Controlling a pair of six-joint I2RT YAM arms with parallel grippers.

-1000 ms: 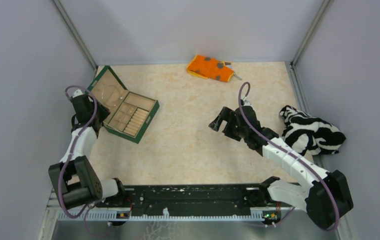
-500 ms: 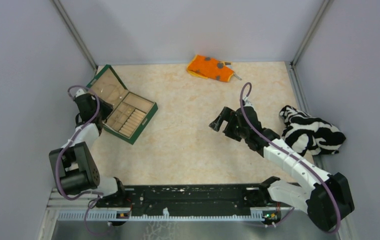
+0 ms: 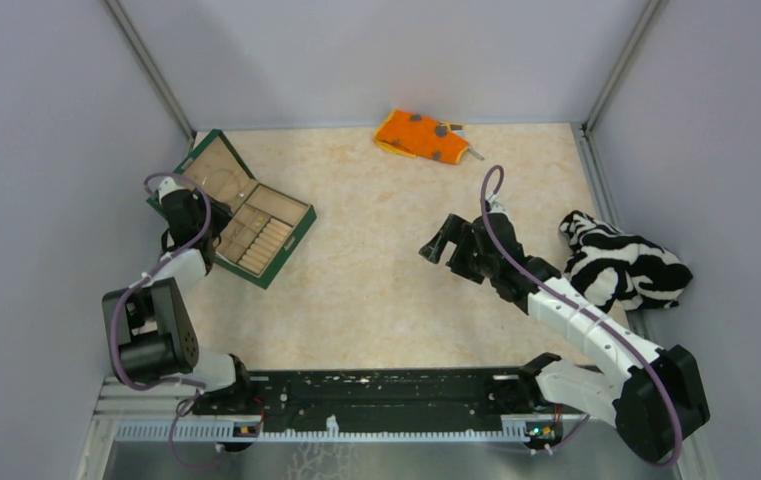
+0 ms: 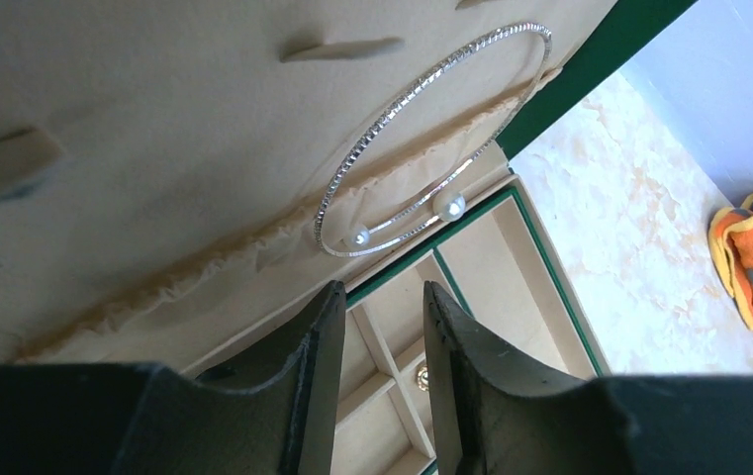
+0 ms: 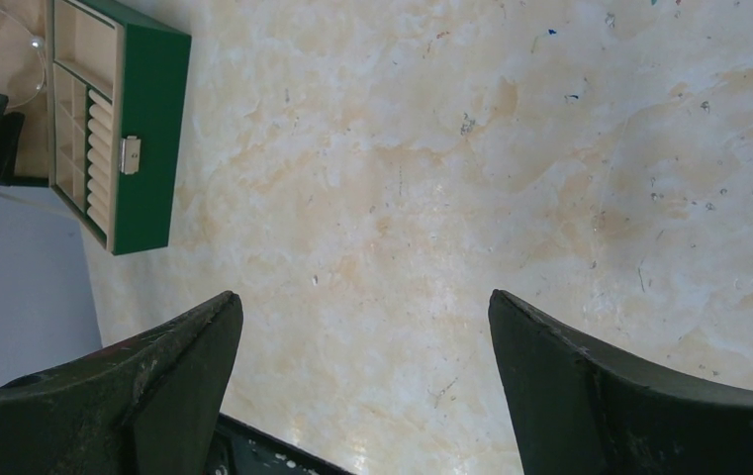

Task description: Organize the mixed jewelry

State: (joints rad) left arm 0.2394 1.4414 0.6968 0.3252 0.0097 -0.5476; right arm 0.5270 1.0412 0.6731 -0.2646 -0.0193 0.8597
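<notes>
Far left on the desk (image 3: pixel 386 290): an open green jewelry box (image 5: pixel 149 139). Mid-desk, right fingers (image 5: pixel 184 366) spread wide, holding nothing; over the box, left fingers (image 4: pixel 318 366) a narrow gap apart, also gripping nothing. Against the beige lid lining just beyond them, the silvery bangle (image 4: pixel 402 99) with two pearl ends (image 4: pixel 449 206).

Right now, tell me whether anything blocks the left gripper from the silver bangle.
Nothing visible does. The bangle lies against the lining of the open jewelry box lid, just beyond the left gripper, with only bare lining between them. The jaws are slightly apart and empty.
</notes>
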